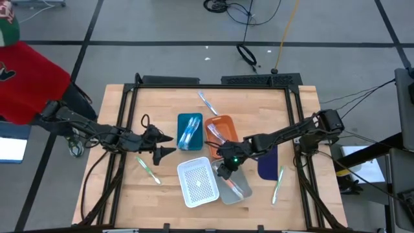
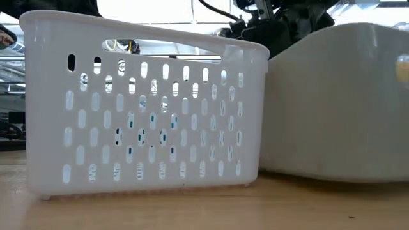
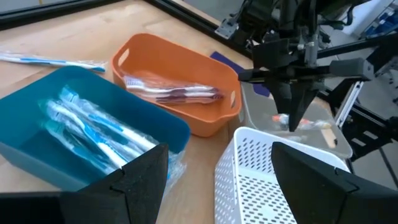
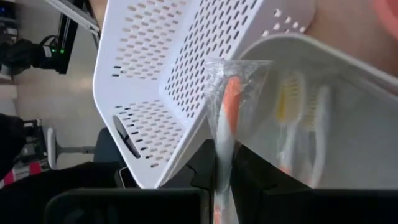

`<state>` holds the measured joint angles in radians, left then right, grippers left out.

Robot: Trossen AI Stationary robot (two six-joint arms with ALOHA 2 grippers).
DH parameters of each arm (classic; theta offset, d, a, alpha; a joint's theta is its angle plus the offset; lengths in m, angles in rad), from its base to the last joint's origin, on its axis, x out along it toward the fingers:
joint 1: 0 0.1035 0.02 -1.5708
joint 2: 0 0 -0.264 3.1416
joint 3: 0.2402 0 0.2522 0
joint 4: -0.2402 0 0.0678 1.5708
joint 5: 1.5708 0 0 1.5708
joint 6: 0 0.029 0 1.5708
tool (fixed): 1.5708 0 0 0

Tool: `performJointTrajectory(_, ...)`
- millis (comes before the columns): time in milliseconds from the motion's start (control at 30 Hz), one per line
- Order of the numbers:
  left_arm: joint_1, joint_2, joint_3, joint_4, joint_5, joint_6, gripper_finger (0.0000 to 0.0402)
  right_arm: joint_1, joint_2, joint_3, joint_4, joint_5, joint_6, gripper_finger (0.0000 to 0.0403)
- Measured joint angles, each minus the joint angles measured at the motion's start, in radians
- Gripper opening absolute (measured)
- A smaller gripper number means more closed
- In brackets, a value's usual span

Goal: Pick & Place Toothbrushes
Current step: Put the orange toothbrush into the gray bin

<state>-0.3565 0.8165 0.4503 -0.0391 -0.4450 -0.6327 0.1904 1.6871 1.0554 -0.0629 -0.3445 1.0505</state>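
Right claw (image 4: 224, 186) was shut on an orange-accent wrapped toothbrush (image 4: 225, 124), held over the grey bin (image 1: 236, 189) beside the white basket (image 1: 197, 181). Approx. midway, judged: brushes already sorted in blue bin (image 1: 189, 131), orange bin (image 1: 220, 129); three loose toothbrushes (image 1: 148, 169) were left on the surface (image 1: 116, 194). Left claw (image 1: 167, 144) was wide, empty. Basket contents were hidden in low view.

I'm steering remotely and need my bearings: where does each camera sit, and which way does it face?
High: overhead, straight down on both arms, left gripper and right gripper.
Low: table height, facing the white perforated basket; arm parts behind.
Left wrist: past its open fingers toward the teal bin and orange bin.
Right wrist: over the clear bin, gripping an orange toothbrush.
Shared: every view shows the basket.
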Motion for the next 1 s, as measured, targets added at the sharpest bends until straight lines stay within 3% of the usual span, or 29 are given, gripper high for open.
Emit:
performJointTrajectory(533, 0.000, 0.000, 0.000, 0.000, 0.034, 0.004, 0.0285, -0.018, -0.006, -0.002, -0.023, -0.012, 0.036, 0.0018)
performJointTrajectory(1000, 0.000, 0.000, 0.000, -0.002, 0.036, 0.010, 0.0285, 0.069, -0.111, -0.003, -0.156, 0.221, 0.038, 0.0018)
